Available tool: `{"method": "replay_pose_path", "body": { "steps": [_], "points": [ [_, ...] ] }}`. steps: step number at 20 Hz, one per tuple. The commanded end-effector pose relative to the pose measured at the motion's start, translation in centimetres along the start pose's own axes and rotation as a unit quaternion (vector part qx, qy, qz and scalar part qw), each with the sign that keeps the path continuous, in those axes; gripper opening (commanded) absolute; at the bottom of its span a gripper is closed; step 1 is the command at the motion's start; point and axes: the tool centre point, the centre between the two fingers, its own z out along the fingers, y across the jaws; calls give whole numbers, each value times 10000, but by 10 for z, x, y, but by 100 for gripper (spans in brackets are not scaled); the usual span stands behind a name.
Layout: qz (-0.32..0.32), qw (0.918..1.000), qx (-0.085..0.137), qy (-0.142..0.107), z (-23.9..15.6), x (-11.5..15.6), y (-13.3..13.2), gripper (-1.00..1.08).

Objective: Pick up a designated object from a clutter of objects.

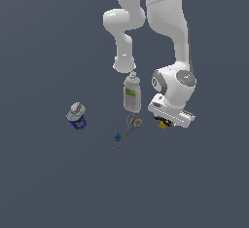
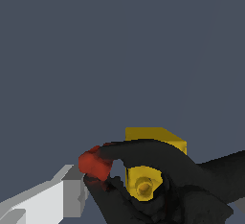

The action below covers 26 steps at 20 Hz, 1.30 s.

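Wrist view puts the black tool and yellow block (image 2: 153,175) right at your gripper (image 1: 165,123), low on the floor just beside the bottle (image 1: 132,93), but finger (image 2: 45,201) spacing is hidden, so grip unconfirmed.

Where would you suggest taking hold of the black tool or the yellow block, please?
Probably from above, across the yellow block under the black tool: its flat sides suit the gripper better than the curved black prongs or the red spot.
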Motion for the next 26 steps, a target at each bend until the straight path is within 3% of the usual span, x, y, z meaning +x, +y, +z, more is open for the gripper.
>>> {"method": "replay_pose_path", "body": {
  "steps": [1, 6, 7, 16, 17, 26],
  "points": [
    [2, 10000, 2, 1, 10, 0, 0, 100],
    [5, 10000, 2, 2, 17, 0, -1, 100],
    [5, 10000, 2, 2, 17, 0, -1, -100],
    [5, 10000, 2, 2, 17, 0, -1, -100],
    [0, 9999, 111, 86, 4, 6, -9, -100],
    [-1, 9999, 105, 82, -14, 8, -2, -100]
  ]
}}
